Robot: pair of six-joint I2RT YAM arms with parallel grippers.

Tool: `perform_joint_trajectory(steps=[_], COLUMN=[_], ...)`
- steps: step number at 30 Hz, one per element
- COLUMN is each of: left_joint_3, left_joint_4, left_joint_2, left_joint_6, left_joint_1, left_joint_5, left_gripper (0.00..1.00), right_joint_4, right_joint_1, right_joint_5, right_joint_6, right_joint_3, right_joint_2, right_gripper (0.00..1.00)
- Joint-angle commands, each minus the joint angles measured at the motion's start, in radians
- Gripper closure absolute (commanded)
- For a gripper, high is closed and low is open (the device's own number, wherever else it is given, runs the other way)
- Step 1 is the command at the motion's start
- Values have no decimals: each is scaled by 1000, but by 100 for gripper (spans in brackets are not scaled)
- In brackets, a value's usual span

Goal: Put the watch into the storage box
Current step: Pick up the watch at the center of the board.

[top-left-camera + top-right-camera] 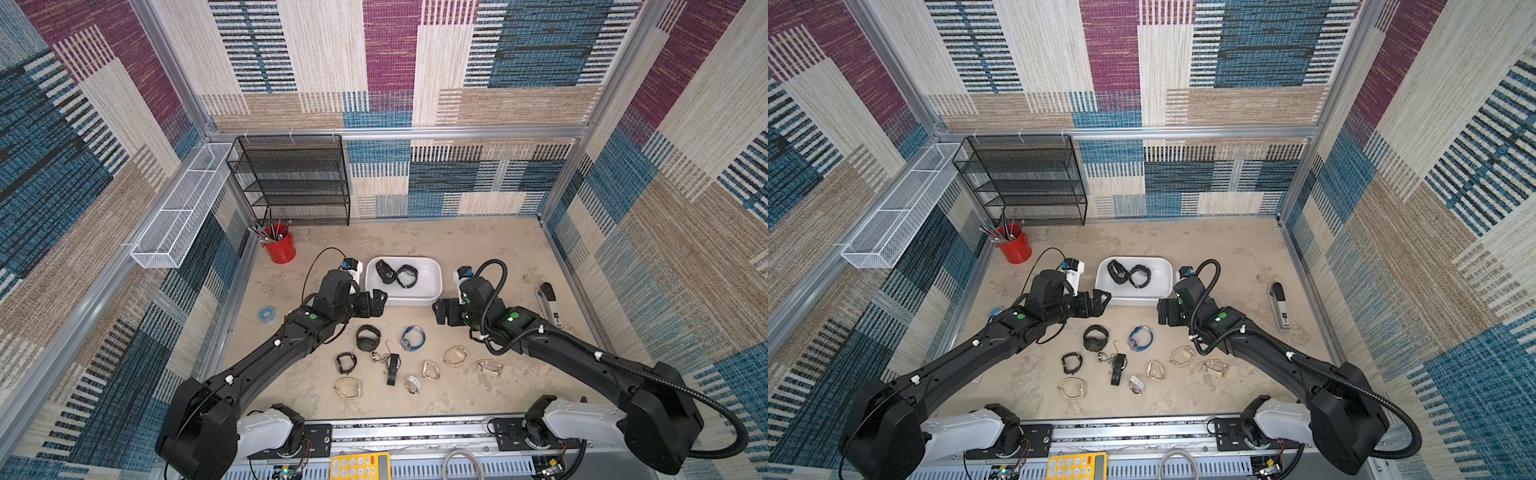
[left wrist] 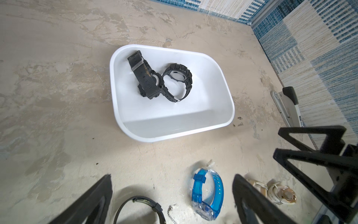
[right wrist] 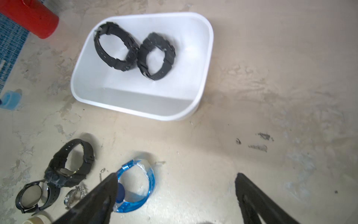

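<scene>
The white storage box (image 1: 426, 286) (image 1: 1156, 286) sits mid-table with two black watches (image 1: 384, 271) (image 2: 145, 75) (image 3: 168, 58) lying inside it. My left gripper (image 1: 377, 302) (image 2: 172, 177) hovers by the box's front-left corner, open and empty. My right gripper (image 1: 438, 311) (image 3: 176, 174) hovers by the front-right corner, also open and empty. On the table in front of the box lie a blue translucent watch (image 1: 409, 345) (image 2: 219, 188) (image 3: 149, 186), a big black watch (image 1: 368, 337) and several smaller black and gold watches (image 1: 348, 387).
A red cup (image 1: 280, 247) of tools stands at the back left, before a black mesh shelf (image 1: 295, 178). A white wire basket (image 1: 183, 208) hangs on the left wall. A stapler (image 1: 548, 303) lies at the right, a blue tape roll (image 1: 266, 313) at the left.
</scene>
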Motion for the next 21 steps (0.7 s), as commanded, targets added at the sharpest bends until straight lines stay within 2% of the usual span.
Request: perform_joint_trajectory(steps=[1,7,15,21], left_joint_3=[-18,-60,-62,-78], left_joint_4=[34,44,41,52], left_joint_2=[-34,-78,-89,-94], left_joint_6=[26,69,91,96], left_joint_1=[1,2,2,2], left_joint_5=[-17,-8,-9,-9], left_gripper=[2,1,1,1], right_joint_4=[-168,-319,-468,-507], right_joint_1=[1,4,39,48], right_joint_5=[4,10,5,-1], right_joint_6=[114,236,327,377], right_joint_3=[-33,-92,-98,-129], right_joint_2=[-52,-153,-148,-187], right_gripper=[8,12,21,27])
